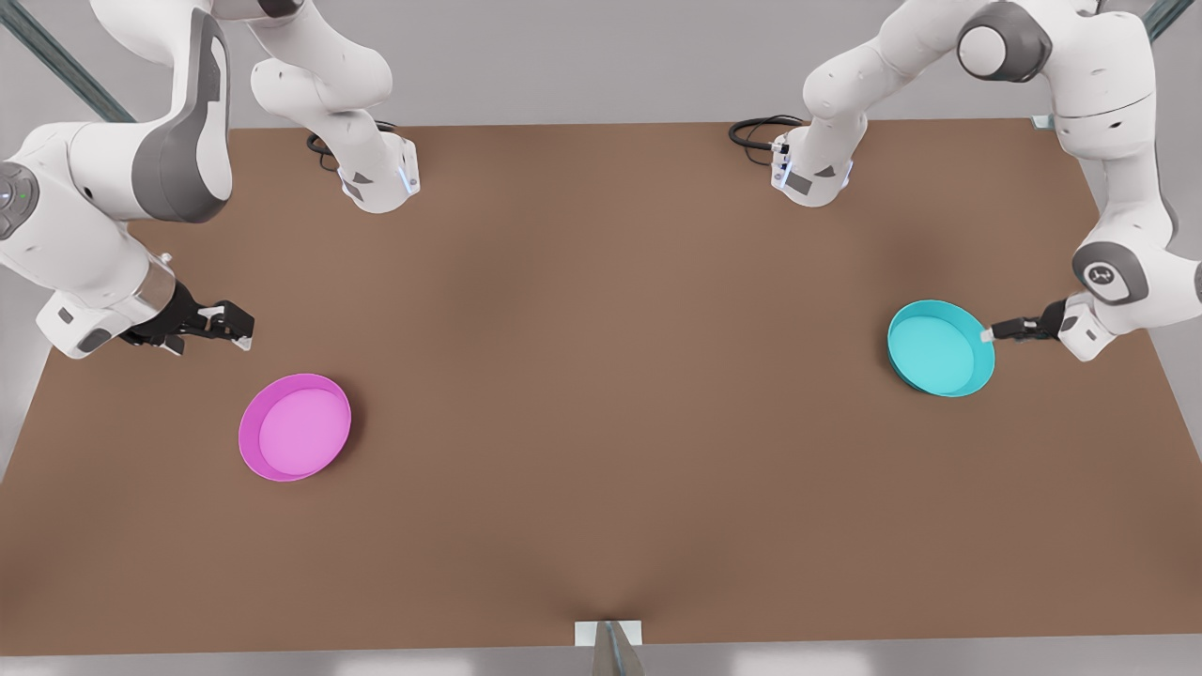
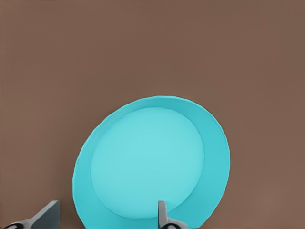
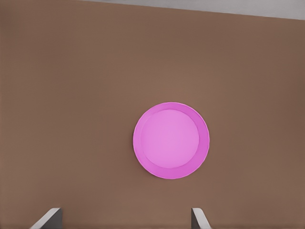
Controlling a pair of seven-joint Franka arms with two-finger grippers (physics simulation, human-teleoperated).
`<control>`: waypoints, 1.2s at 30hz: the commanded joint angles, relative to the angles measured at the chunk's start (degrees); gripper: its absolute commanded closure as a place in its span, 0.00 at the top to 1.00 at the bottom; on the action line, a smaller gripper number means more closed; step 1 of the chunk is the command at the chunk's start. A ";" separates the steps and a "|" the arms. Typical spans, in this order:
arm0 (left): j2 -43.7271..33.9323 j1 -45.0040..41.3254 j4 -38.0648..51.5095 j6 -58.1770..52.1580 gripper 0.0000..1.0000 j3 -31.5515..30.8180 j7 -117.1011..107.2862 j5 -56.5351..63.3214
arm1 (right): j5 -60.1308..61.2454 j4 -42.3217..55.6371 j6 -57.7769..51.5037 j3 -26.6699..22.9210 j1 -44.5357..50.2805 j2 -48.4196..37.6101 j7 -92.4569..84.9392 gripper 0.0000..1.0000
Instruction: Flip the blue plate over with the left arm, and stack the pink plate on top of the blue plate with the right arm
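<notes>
While the left gripper [image 1: 988,334] reaches the blue plate's [image 1: 939,347] right rim, jaws apart, the right gripper [image 1: 242,330] waits open, empty, beyond the pink plate [image 1: 295,427].

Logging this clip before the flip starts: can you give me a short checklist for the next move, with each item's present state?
1. Round cyan-turquoise blue plate rim-up, not yet flipped: ok.
2. Left gripper at the blue plate's rim on the front view's right: ok.
3. Left gripper's fingers straddling the rim, open: ok; firm grasp: not ok yet.
4. Round magenta-pink plate lying flat, rim-up, apart from the blue one: ok.
5. Right gripper open, waiting above and apart from the pink plate: ok.
6. Brown table between the plates free for stacking: ok.
</notes>
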 commanded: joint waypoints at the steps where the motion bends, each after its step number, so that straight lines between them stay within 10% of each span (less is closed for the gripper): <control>1: 0.79 0.45 0.02 4.88 1.00 0.16 21.01 -0.22 | 0.08 0.03 0.60 -0.06 -0.14 0.01 -0.45 1.00; 14: 8.08 2.12 0.02 7.78 1.00 0.16 21.01 -0.31 | 0.08 0.38 2.62 -0.06 -0.40 1.85 0.25 1.00; 23: 8.52 1.77 0.20 8.66 0.55 0.07 20.57 -0.31 | 0.08 -5.42 4.56 -0.24 -3.74 6.69 -0.80 1.00; 36: 9.05 1.15 0.46 9.28 0.21 0.07 20.48 -0.31 | 0.08 -10.08 8.78 -0.24 -4.80 6.77 -3.35 1.00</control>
